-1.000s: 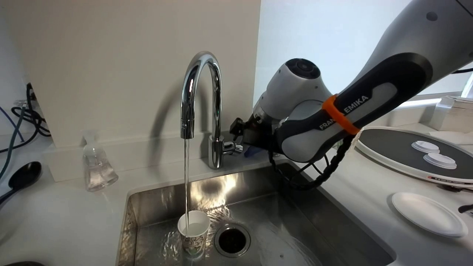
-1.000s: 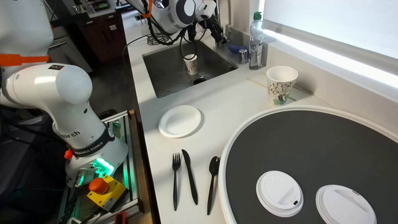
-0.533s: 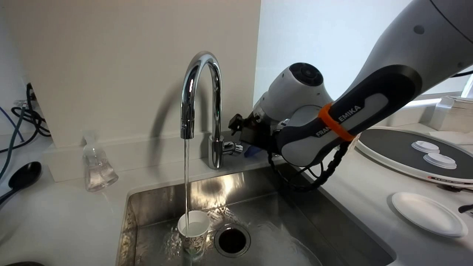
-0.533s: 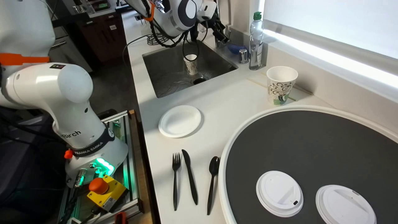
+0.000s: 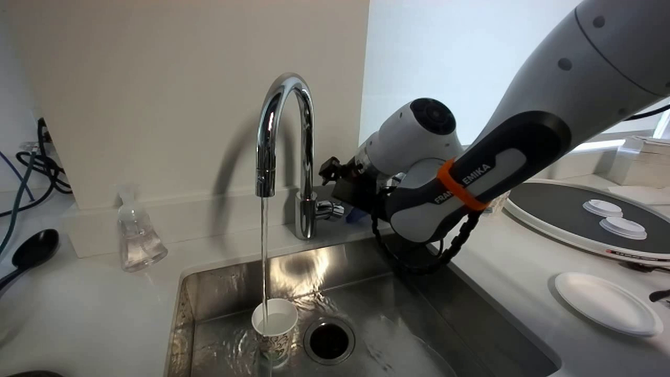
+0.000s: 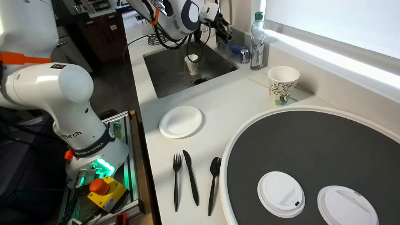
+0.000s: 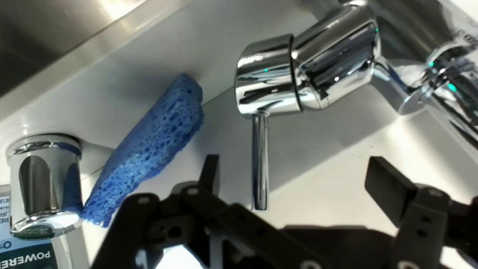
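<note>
In the wrist view, holds the gripper [image 7: 296, 177] wide open, gripping nothing; frames the chrome faucet lever [image 7: 260, 164] in the gap between the fingertips [image 7: 387, 186], apart from both, near a blue sponge [image 7: 149, 149]. In an exterior view, reaches in beside the faucet [image 5: 306, 157], by the sink [image 5: 366, 298], with water [image 5: 264, 246] falling into a paper cup [image 5: 276, 341]. In an exterior view, hangs near a clear soap bottle [image 6: 257, 47], beyond a white plate [image 6: 180, 122].
</note>
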{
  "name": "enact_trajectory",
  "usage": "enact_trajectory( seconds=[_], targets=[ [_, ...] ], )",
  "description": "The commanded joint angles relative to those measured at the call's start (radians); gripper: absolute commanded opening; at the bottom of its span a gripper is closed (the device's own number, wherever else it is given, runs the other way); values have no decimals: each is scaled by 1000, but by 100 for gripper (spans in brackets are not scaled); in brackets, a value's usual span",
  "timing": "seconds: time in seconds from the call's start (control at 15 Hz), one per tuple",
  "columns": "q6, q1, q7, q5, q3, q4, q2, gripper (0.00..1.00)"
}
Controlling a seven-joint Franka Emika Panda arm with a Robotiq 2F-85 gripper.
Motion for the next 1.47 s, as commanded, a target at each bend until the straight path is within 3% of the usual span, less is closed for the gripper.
enact_trajectory(
  seconds=[0.0, 0.47, 1.13, 1.4],
  targets=[
    [50, -1, 44, 44, 2, 23, 42, 100],
    [104, -18, 66, 82, 26, 26, 36, 100],
    [177, -98, 102, 74, 121, 24, 15, 100],
    [186, -96, 98, 78, 114, 33, 27, 100]
  ],
)
